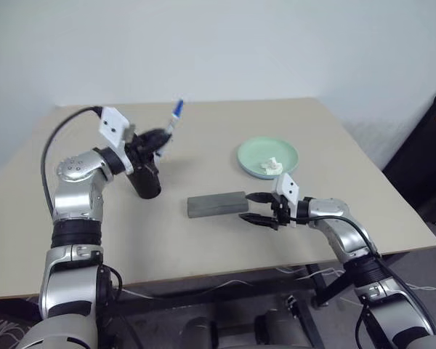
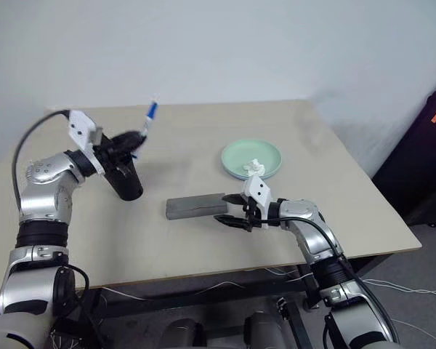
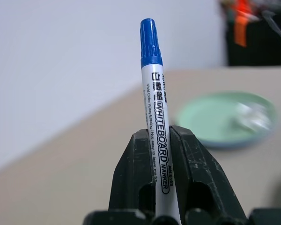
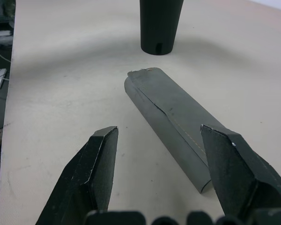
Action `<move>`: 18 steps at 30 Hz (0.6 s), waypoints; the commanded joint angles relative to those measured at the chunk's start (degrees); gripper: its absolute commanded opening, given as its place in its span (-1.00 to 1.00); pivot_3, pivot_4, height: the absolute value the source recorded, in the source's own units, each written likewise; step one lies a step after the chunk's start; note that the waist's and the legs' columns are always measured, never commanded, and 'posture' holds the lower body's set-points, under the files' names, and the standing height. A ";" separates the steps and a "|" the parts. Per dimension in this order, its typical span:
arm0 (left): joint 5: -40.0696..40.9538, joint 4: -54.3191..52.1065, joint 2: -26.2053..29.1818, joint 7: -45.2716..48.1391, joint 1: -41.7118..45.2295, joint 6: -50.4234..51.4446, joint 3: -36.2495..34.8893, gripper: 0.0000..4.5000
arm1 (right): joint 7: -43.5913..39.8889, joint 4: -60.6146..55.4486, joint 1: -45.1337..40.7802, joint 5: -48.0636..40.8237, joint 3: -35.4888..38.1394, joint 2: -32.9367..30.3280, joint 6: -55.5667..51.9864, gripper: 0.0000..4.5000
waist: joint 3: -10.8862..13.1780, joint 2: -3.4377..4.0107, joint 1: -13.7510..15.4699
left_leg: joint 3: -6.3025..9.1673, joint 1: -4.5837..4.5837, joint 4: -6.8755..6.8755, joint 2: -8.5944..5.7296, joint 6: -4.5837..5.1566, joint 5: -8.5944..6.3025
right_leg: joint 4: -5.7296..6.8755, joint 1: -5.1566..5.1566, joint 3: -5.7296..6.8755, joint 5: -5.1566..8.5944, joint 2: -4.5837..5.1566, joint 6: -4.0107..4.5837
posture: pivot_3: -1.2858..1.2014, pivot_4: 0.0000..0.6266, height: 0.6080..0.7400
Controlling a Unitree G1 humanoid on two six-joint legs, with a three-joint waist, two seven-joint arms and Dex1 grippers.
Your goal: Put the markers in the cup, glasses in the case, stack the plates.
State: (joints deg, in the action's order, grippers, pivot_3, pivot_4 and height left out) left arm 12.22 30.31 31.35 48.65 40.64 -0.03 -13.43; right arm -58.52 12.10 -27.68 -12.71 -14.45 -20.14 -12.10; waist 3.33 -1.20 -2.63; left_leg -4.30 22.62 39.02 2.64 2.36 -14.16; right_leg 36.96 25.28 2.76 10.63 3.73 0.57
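Clamping a marker [image 3: 155, 122], the left pincer [image 1: 158, 138] hangs above the cup [image 1: 147, 183]; the right pincer [image 1: 260, 208], fingers apart, sits beside the case [image 1: 216, 204] on the table [image 1: 203, 138], near the plate [image 1: 267, 156]

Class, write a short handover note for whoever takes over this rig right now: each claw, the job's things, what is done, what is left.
Left claw: shut on a marker, held above the cup.
Right claw: open, empty, at the case's end.
Plates: green plate sits on the blue plate, a white lump on top. Stacking looks done.
Left: drop the marker into the cup. Case lies closed; glasses unseen.
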 commanded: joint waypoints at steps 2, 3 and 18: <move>0.18 2.20 -0.86 -8.74 1.04 -7.19 -3.54 -0.95 | -0.08 -2.42 -0.46 -0.17 0.68 -0.16 0.28 0.36 | 0.00 0.00 0.03 | -0.07 0.01 0.02 -0.01 0.00 0.00 | -0.01 -0.01 0.03 0.00 0.02 0.00 | 0.03 -1.00 1.00; 0.08 2.67 -0.95 -9.67 0.82 -8.09 -3.57 -0.95 | -0.10 -2.43 -0.47 -0.16 0.68 -0.15 0.27 0.36 | -0.01 -0.01 0.03 | -0.09 0.02 0.03 -0.01 0.00 0.00 | -0.01 -0.01 0.04 -0.01 0.02 0.00 | 0.03 -1.00 1.00; 0.10 8.14 -2.38 -12.34 -1.51 -12.84 -2.53 -0.95 | -0.40 -2.32 -0.89 -0.25 1.01 -0.24 0.18 0.36 | -0.01 -0.02 0.01 | -0.13 0.03 0.03 -0.02 -0.02 -0.01 | -0.05 -0.03 0.08 -0.02 0.04 -0.02 | 0.03 -1.00 1.00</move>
State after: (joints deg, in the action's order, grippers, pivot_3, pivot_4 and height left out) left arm 12.10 39.00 28.39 36.63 38.92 -11.55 -15.95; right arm -58.93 11.77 -27.68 -12.71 -14.47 -20.07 -12.34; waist 3.32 -1.21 -2.62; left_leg -4.43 22.66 39.06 2.62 2.34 -14.17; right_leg 36.91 25.25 2.84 10.61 3.76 0.55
